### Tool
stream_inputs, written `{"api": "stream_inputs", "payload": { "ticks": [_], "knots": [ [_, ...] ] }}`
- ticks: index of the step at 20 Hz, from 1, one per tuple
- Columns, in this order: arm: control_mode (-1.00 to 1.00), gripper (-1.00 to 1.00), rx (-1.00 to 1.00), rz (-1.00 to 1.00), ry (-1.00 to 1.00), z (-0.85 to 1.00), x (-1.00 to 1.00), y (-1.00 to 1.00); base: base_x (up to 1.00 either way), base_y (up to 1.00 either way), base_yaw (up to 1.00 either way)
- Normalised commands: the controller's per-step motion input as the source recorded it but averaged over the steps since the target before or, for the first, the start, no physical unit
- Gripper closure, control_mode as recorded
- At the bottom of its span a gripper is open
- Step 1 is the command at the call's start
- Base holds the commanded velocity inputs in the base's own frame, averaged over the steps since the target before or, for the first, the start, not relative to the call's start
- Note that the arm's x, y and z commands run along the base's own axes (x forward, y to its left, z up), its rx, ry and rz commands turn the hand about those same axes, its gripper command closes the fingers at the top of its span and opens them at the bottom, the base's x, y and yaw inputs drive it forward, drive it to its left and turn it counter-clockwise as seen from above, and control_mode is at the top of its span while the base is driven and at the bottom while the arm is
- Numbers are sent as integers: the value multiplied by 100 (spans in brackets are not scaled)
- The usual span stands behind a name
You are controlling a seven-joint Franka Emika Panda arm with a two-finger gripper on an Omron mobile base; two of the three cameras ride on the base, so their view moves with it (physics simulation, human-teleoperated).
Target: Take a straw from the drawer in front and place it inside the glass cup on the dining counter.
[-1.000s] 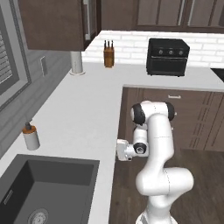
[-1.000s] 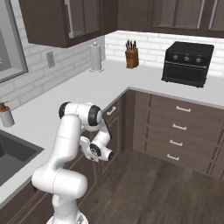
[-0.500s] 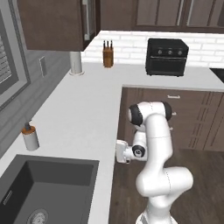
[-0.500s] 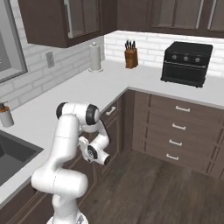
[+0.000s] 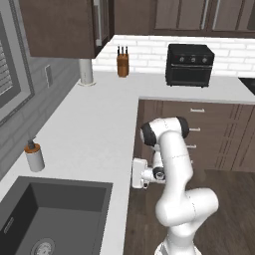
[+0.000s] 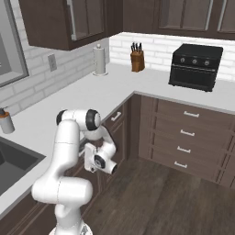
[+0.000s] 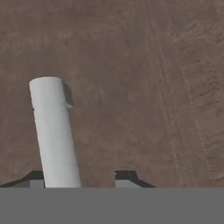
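Gripping state: the gripper (image 7: 81, 177) has its jaws apart, astride a pale round handle (image 7: 52, 131); the left tip sits against the bar, while the right tip stands clear of it with bare wood showing between.
Handle: a smooth whitish bar, slanting up and slightly left in the hand view, mounted just off the drawer front (image 7: 144, 87).
Drawer front: a brown wood panel straight ahead of the gripper, just under the front edge of the worktop (image 5: 99, 124); it looks closed, so the straw's place cannot be told.
Arm: the white arm (image 5: 174, 164) folds down from its shoulder and reaches sideways, the hand level and pressed close to the cabinet face below the worktop's edge.
Sink: a dark basin (image 5: 55, 209) sunk into the near end of the worktop.
Bottle: a small dispenser (image 5: 34, 157) upright on the worktop, just behind the sink.
Far end of worktop: paper towel roll (image 5: 86, 72), knife block (image 5: 122, 62) and black oven (image 5: 189, 64), all standing against the back wall.
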Motion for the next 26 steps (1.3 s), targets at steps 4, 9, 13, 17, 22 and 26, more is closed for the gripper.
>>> {"api": "stream_inputs", "payload": {
  "ticks": [4, 9, 13, 17, 22, 26],
  "knots": [
    [-100, 100, -94, 0, 89, 0, 49, 74, 0, 0, 0],
    [-100, 100, -100, 0, 84, -1, 29, 84, 0, 0, 0],
    [-100, 100, -100, 0, 81, -4, 6, 46, 0, 0, 0],
    [-100, 100, -100, 0, 76, -16, -21, -1, 0, 0, 0],
    [-100, 100, -100, -2, 72, -28, -50, -16, 0, 0, 0],
    [-100, 100, -98, -4, 65, -44, -71, -32, 0, 0, 0]
  ]
}}
